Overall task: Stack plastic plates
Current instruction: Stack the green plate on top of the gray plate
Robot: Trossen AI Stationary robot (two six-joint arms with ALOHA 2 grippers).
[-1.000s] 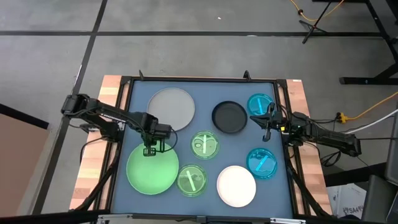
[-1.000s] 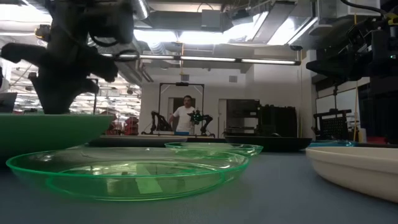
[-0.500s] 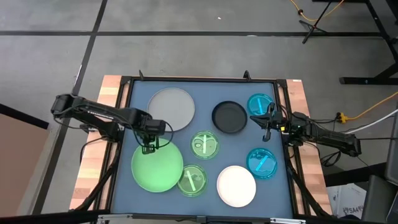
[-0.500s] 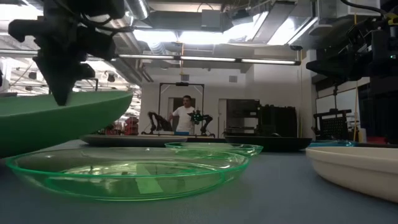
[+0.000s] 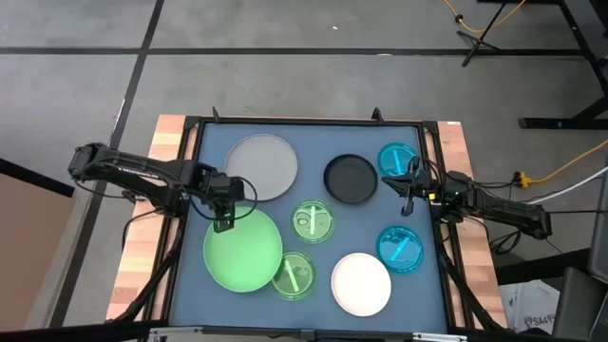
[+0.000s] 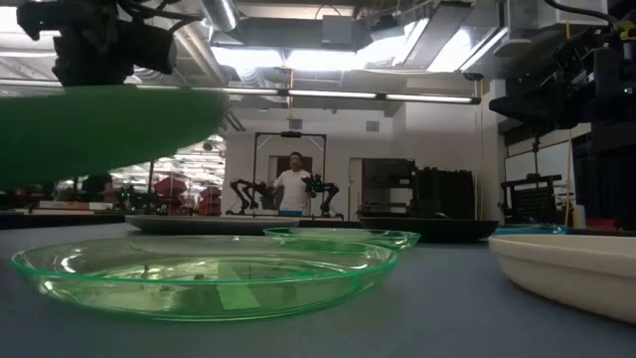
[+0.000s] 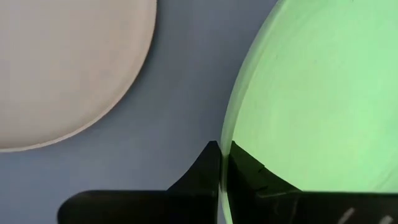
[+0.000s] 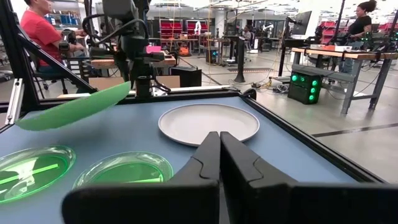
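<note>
My left gripper (image 5: pixel 223 221) is shut on the far left rim of the large light green plate (image 5: pixel 244 251), which hangs above the blue table top (image 5: pixel 285 204) and shows tilted in the right wrist view (image 8: pixel 74 106). The large grey plate (image 5: pixel 259 166) lies flat just beyond it. Two small translucent green plates (image 5: pixel 312 219) (image 5: pixel 294 276), a black plate (image 5: pixel 351 179), a white plate (image 5: pixel 361 283) and two small cyan plates (image 5: pixel 397 159) (image 5: pixel 400 249) lie singly on the table. My right gripper (image 5: pixel 407 195) waits shut at the right edge. My left gripper pinches the light green plate's rim (image 7: pixel 227 134) between its two fingers, one on the plate's upper face and one on the outer side. The fingers come steeply from above. The plate is lifted clear and tilted, its held far rim (image 8: pixel 124 88) highest and its near side lower.
A raised black frame (image 5: pixel 304 121) borders the table top, with wooden boards outside it. The lifted plate's near right edge overhangs one small green plate (image 6: pixel 199 278). People and equipment stand in the room beyond the table.
My left gripper has risen. The light green plate lay flat on the table, then tipped up at its held rim, and now hangs clear of the table, tilted.
</note>
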